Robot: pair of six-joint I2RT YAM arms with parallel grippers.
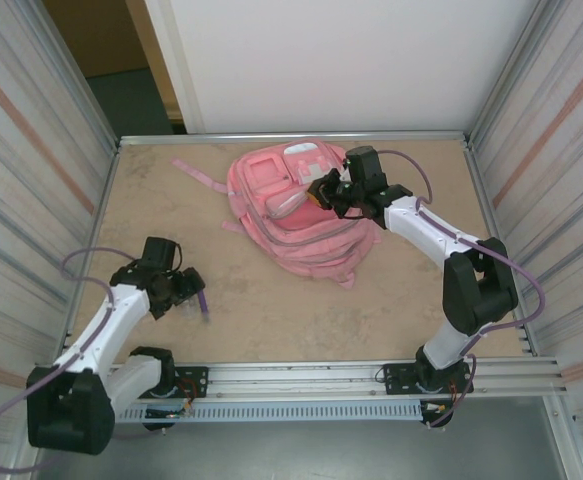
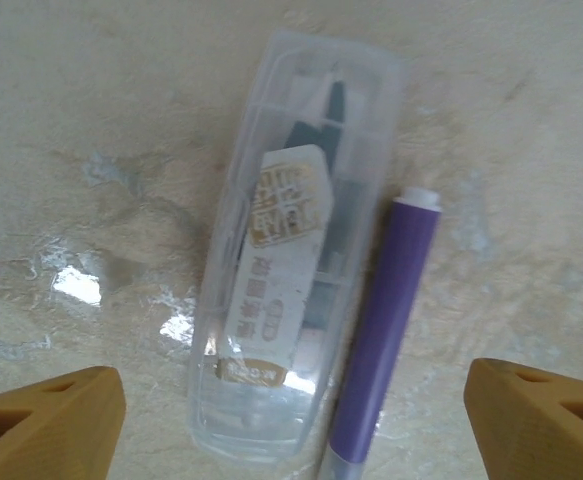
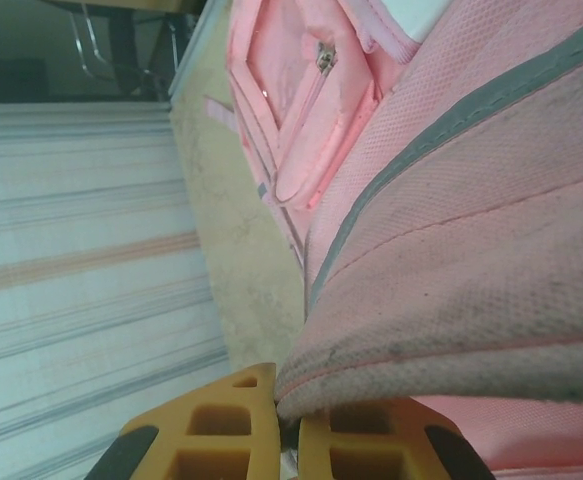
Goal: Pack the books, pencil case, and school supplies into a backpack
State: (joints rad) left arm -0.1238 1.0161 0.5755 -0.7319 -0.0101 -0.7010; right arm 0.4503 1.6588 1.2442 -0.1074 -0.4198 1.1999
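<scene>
Beige tabletop: right gripper clamped on pink backpack fabric; left gripper w/ jaws apart above purple pen & clear case, not yet packed

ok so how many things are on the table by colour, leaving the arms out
pink: 1, the backpack
purple: 1, the pen
clear: 1, the plastic case lying beside the pen
total: 3
</scene>
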